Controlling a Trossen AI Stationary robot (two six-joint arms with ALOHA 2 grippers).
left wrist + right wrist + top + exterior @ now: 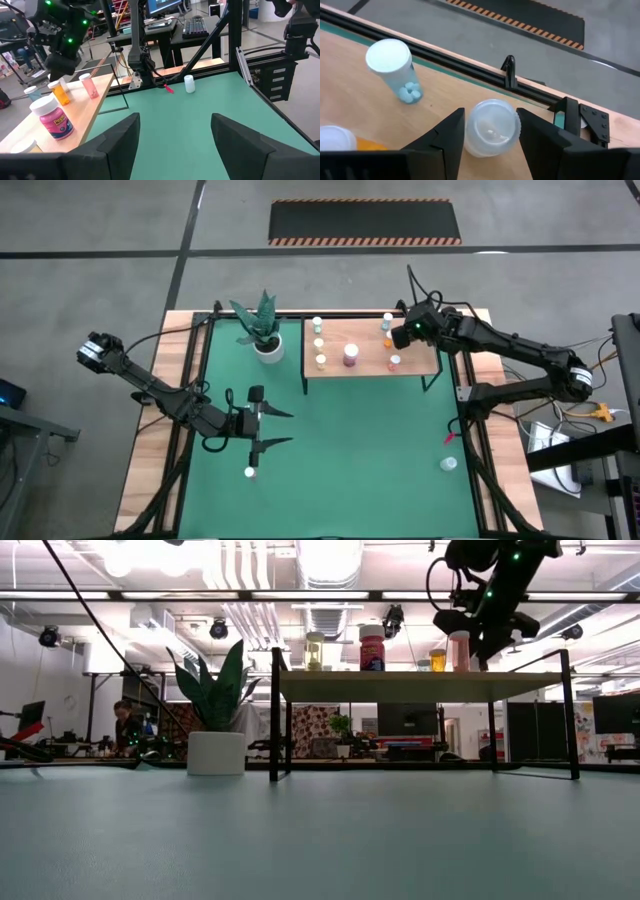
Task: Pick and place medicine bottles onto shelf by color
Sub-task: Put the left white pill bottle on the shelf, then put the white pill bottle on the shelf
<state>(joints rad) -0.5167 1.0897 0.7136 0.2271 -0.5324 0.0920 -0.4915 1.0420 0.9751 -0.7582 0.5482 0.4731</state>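
— Right wrist view: what appears here that the overhead picture hides?
— A clear, white-capped bottle [491, 126] standing on the light-brown wooden shelf [350, 85], between the right gripper [489, 131] fingers, which sit apart, just beside its cap.
— And the left gripper [272, 427]?
— Partly open over the green worktop [370, 450], well apart from the shelf.

green mat [350, 450], light-brown wooden shelf [365, 365], black frame; magenta bottle [351, 355] white cap, orange bottle [60, 92]; black floor mat [365, 222] upper centre, orange-striped edges; white pot [268, 348], green plant
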